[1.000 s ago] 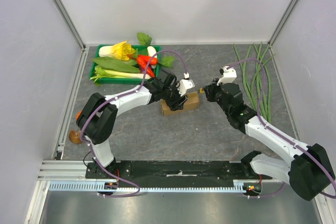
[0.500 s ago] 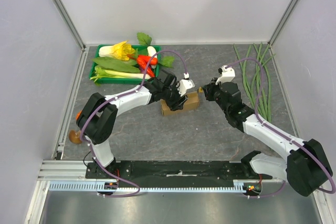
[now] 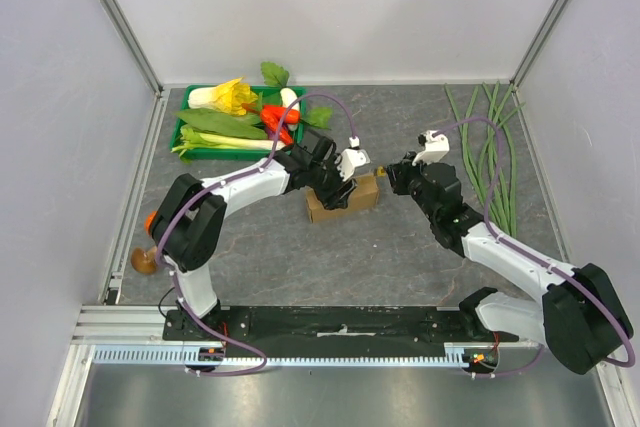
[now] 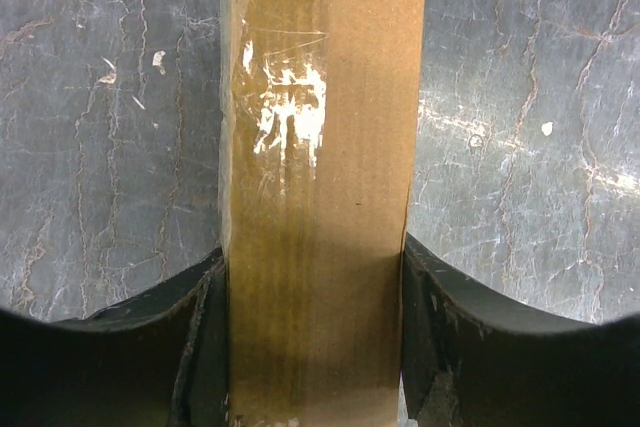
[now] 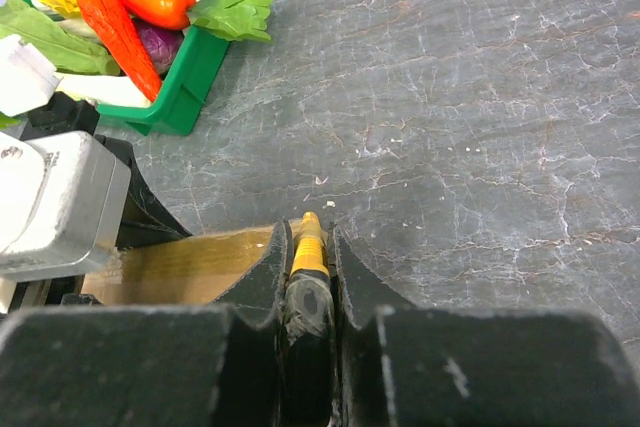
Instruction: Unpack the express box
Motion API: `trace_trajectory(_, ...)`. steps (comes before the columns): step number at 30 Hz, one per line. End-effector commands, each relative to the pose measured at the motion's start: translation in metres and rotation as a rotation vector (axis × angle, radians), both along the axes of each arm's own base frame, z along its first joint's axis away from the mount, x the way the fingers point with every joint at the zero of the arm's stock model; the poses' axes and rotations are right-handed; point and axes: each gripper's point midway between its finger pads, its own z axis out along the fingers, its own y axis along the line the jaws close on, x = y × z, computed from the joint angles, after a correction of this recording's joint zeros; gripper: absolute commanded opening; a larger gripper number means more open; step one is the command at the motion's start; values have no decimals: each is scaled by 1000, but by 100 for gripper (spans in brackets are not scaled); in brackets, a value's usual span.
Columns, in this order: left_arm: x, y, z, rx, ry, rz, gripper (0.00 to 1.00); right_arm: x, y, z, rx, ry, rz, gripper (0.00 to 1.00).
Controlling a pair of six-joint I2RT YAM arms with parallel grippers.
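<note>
Cardboard, brown, taped, small oblong express box (image 3: 362, 195) mid-frame: likely light, stiff, tape-slick; best taken across long walls, clamped there by half-spread left gripper (image 4: 315, 347); right gripper (image 5: 308, 237) pinched tight on yellow-black tool (image 5: 309, 259).

Grey, veined tabletop (image 3: 250, 247).
Brown express box (image 3: 366, 194) at the middle, green tray (image 5: 197, 65) back left, long green stalks (image 3: 490, 147) right.
</note>
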Motion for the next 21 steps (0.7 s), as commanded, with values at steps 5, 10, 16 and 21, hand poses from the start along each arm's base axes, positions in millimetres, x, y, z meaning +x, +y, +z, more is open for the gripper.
trace_trajectory(5,-18,17,-37,77,206,39,50,-23,2,-40,-40,87,74,0)
trace_trajectory(10,-15,21,-44,99,225,75,48,-30,3,-43,-46,112,96,0)
trace_trajectory(16,-9,25,-48,118,217,103,48,-40,-1,-48,-56,147,103,0)
trace_trajectory(21,-9,26,-49,124,218,106,47,-46,-4,-49,-61,166,99,0)
